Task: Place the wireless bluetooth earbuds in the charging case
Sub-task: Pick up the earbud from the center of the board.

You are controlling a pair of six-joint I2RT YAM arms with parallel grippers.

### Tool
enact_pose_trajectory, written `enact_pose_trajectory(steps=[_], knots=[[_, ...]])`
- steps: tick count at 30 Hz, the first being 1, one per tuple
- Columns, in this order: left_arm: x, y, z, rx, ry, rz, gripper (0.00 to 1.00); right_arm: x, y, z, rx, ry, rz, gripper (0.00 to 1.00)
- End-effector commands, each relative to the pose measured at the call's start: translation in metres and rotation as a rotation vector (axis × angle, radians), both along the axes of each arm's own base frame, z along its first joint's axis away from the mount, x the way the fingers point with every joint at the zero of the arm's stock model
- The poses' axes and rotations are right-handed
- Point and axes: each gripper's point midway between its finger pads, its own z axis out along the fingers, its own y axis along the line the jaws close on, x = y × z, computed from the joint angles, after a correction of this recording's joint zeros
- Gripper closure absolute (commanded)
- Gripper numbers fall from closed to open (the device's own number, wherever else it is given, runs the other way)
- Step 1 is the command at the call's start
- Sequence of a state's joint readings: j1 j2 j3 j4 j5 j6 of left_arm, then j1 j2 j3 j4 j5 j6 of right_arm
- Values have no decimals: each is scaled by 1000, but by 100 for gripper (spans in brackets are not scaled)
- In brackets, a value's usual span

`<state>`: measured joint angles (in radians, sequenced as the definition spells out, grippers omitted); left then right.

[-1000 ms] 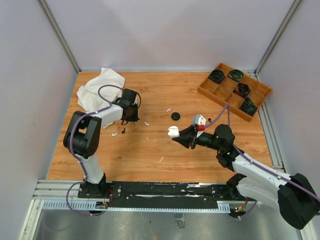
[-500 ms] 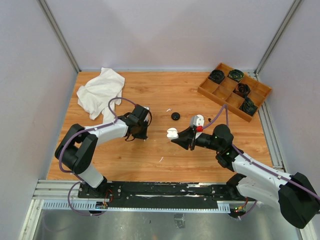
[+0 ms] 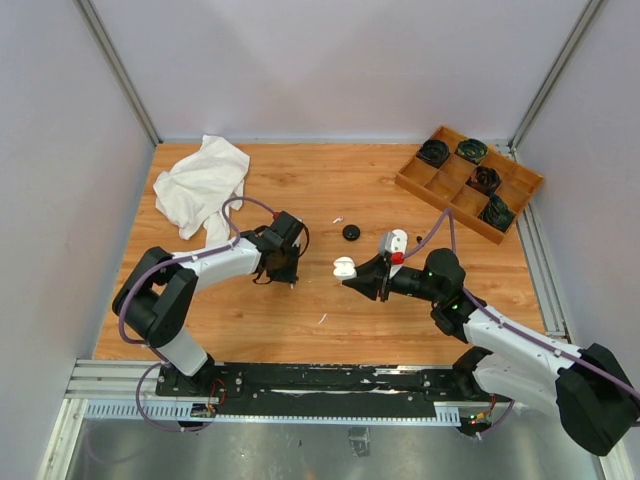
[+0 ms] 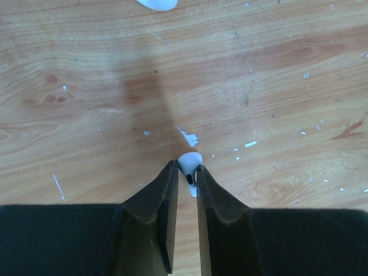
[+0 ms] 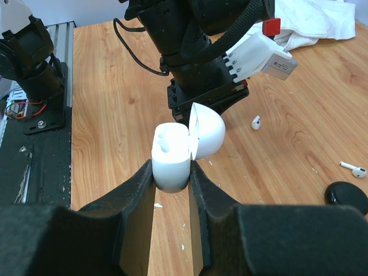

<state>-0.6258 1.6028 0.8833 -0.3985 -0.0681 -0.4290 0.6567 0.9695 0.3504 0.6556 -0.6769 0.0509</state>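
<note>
Two hands are gripping: the left hand point(image 4: 186, 167) is pinching a white earbud point(image 4: 190, 160) over the worktop point(image 4: 270, 69), the right hand point(image 5: 171, 168) is clamping the open charging case point(image 5: 171, 148)

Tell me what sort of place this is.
Probably a robot lab test cell: a wooden table boxed in by plain grey panels, the left arm and right arm bolted to a mounting rail, and a divided tray holding coiled dark cables.
</note>
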Motion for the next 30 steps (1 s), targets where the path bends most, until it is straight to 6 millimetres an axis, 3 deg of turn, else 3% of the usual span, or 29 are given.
enact_pose_trajectory(steps=[1, 9, 30], knots=[[-21, 11, -13, 78, 106, -4, 76, 0, 5, 16, 15, -46, 14, 95], [-13, 5, -3, 62, 95, 19, 63, -2, 6, 17, 13, -47, 20, 95], [-5, 1, -9, 76, 119, 77, 65, -2, 4, 19, 11, -63, 5, 94]])
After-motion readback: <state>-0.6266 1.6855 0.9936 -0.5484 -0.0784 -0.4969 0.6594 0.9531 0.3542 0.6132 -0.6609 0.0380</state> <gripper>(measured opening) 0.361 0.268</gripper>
